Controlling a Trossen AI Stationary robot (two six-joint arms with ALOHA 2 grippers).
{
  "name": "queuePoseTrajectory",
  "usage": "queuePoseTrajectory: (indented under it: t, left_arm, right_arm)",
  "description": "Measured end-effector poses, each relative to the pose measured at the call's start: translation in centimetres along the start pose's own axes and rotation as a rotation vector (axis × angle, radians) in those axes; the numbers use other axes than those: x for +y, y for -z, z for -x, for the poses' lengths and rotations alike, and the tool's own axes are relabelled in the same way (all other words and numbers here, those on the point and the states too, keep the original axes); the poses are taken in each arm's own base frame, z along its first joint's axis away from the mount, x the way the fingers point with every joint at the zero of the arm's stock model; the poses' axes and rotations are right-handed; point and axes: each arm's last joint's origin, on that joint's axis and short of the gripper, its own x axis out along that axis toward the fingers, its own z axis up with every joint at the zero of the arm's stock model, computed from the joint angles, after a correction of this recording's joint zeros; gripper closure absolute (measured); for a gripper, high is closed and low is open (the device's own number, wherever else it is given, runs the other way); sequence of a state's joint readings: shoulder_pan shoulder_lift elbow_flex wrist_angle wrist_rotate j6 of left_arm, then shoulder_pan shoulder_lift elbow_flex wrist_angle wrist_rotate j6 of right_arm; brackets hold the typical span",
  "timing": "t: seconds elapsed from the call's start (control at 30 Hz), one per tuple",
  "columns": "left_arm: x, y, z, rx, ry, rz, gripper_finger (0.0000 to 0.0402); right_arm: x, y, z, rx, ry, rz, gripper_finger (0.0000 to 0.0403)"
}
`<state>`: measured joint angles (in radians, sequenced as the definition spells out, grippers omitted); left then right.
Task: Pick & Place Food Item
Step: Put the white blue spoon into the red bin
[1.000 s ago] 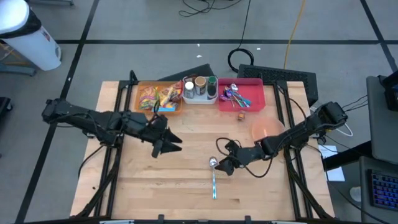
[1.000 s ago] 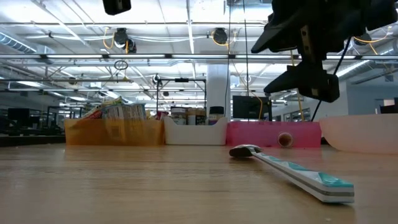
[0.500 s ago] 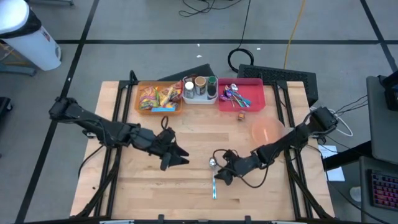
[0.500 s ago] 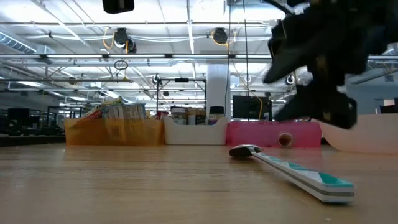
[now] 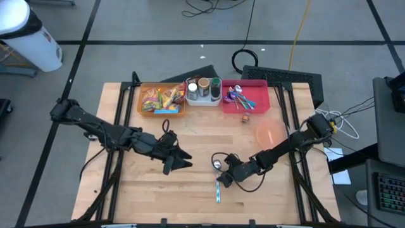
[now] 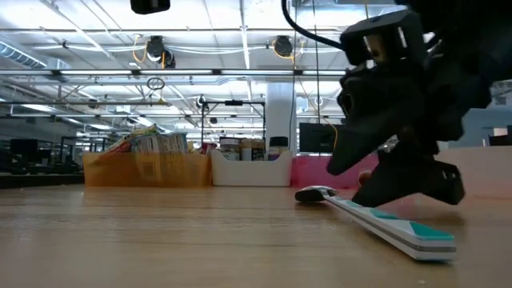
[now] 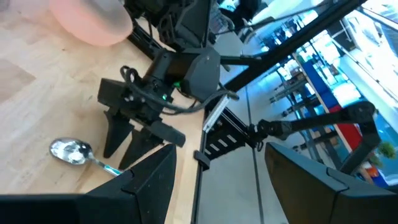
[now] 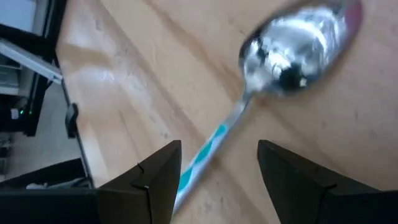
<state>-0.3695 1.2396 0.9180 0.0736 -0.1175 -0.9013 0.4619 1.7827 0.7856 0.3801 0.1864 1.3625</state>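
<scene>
Between my right gripper's [image 8: 205,180] parted fingers, teal-handled spoon [image 8: 273,68] on the wood, untouched, left gripper [image 5: 179,159] also parted, empty, nearby.

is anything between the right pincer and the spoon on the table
Nothing visible. The right pincer hangs low over the spoon, its open fingers either side of the handle in the right wrist view, with bare wood beneath. The left pincer waits apart, off to the side.
</scene>
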Motion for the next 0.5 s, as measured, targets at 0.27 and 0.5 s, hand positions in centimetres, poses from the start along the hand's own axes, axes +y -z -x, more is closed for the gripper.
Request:
queuePoseTrajectory:
  t: [0.27, 0.5]
  left_arm:
    - [0.1, -0.1, 0.0, -0.02, -0.016, 0.001, 0.0151]
    - [0.1, -0.1, 0.0, -0.026, -0.021, 0.015, 0.0151]
  right_arm:
    - [-0.1, -2.5, -0.5, -0.052, 0.033, 0.035, 0.0198]
    - [-0.8, -2.7, -1.2, -0.047, 0.071, 0.036, 0.0198]
